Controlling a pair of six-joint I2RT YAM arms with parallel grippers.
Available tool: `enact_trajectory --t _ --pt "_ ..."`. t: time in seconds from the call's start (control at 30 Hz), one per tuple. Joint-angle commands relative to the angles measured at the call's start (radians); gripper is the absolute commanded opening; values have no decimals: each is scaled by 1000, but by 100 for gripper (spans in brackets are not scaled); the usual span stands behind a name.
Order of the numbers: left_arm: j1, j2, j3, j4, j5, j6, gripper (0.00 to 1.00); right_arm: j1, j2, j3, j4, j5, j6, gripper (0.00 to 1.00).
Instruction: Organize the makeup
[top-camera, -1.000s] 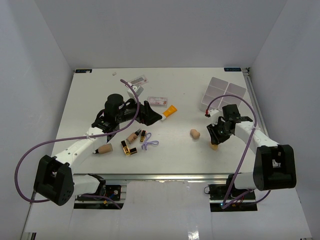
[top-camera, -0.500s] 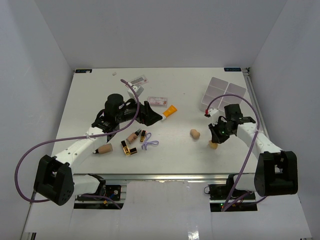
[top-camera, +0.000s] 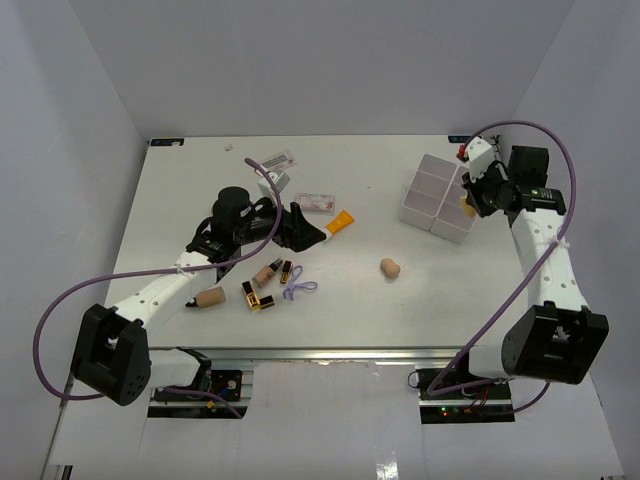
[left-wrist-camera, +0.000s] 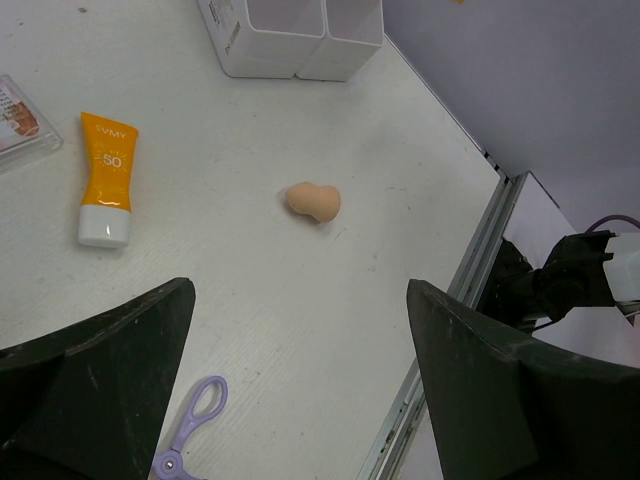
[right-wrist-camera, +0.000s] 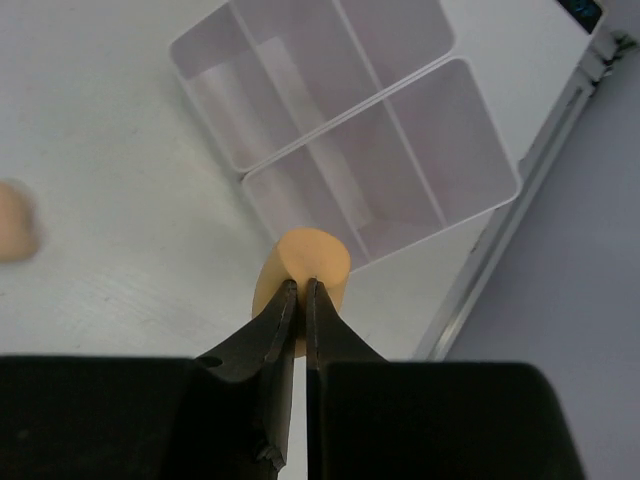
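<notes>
Top view: the right arm is extended forward with the right end effector (top-camera: 468, 200) beside the white tray (top-camera: 432, 170), presumably positioned for a deposit; the left arm angles toward the orange tube (top-camera: 340, 222) on the counter (top-camera: 450, 290). Left wrist view: the left end effector (left-wrist-camera: 300, 350) is spread apart and empty, with a loose sponge (left-wrist-camera: 313, 201) lying ahead. Right wrist view: the fingers are clamped on the held sponge (right-wrist-camera: 303, 262), just outside the tray compartments.

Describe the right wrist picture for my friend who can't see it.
The right gripper pinches a beige sponge just in front of a white tray with several compartments. A second sponge sits blurred at the left edge, on the white table.
</notes>
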Motion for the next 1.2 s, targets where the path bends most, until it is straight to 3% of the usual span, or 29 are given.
enact_trajectory --t 0.0,0.43,0.87,1.0,1.1,1.17 --pt "-4 -4 38 0 14 7 98 -6 126 127 126 133 -41 8" --pt "-4 12 46 -12 9 17 98 -6 364 247 312 192 -172 8" --pt "-4 28 50 -18 8 25 98 -8 472 241 405 229 -265 11" --pt "-4 31 50 -21 10 26 98 -7 496 251 405 236 -263 16" --pt "-4 33 50 -21 7 29 98 -8 492 237 403 235 -264 25" --pt "-4 33 50 -21 8 29 98 -8 488 226 399 230 -266 37"
